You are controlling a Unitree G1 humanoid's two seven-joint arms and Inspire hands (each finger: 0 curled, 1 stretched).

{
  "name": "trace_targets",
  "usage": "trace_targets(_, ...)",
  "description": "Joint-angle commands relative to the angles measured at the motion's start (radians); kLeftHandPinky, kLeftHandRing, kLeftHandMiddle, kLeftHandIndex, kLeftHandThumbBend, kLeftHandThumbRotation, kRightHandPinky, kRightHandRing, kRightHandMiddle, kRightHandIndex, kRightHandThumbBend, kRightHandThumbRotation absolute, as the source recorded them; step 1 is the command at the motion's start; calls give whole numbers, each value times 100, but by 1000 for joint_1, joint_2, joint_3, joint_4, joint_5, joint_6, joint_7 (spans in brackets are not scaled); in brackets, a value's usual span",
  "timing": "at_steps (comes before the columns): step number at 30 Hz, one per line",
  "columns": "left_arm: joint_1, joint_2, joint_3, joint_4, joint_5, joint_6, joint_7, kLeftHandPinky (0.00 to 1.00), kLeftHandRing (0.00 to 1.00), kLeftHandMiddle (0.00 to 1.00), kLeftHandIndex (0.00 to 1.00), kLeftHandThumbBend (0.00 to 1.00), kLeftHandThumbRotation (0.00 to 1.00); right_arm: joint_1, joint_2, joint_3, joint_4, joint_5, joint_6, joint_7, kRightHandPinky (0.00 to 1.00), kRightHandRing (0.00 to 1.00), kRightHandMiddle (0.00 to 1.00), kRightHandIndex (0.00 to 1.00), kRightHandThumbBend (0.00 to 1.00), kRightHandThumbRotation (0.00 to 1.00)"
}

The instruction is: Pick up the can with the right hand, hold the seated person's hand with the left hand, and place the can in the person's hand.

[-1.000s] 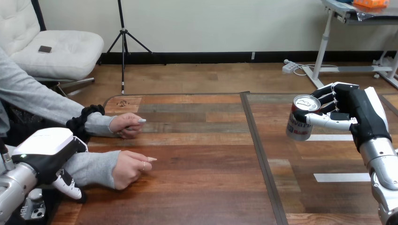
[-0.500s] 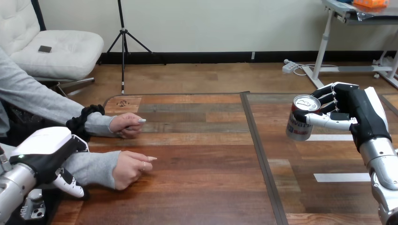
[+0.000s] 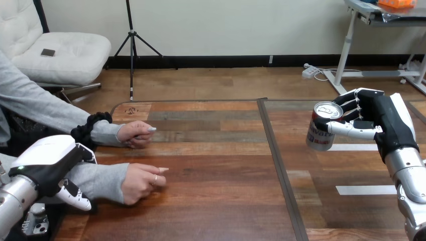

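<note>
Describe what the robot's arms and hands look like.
The left forearm and right forearm are silver metal. The left hand is black with a rounded white shell on its back. The right hand is black with a white shell along its back and black-and-white jointed fingers.

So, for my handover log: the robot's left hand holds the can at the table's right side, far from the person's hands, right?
No: the head view shows the right hand curled round the can, not the left hand. The rest holds: at the right side of the table, far from the person's hands.
</note>
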Motion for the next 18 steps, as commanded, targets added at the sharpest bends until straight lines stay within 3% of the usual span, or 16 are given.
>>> trace_targets(1,-26,38,44,-49,-33,-33,18,18,23,31,48,91,0,-100,-11,-17,-57,27,-31,0,33,37,41,45,70,0)
trace_targets(18,-11,41,81,-101,-80,-26,7,18,24,32,48,92,0,-101,-14,-12,-57,18,-29,-6,33,36,41,45,70,0)
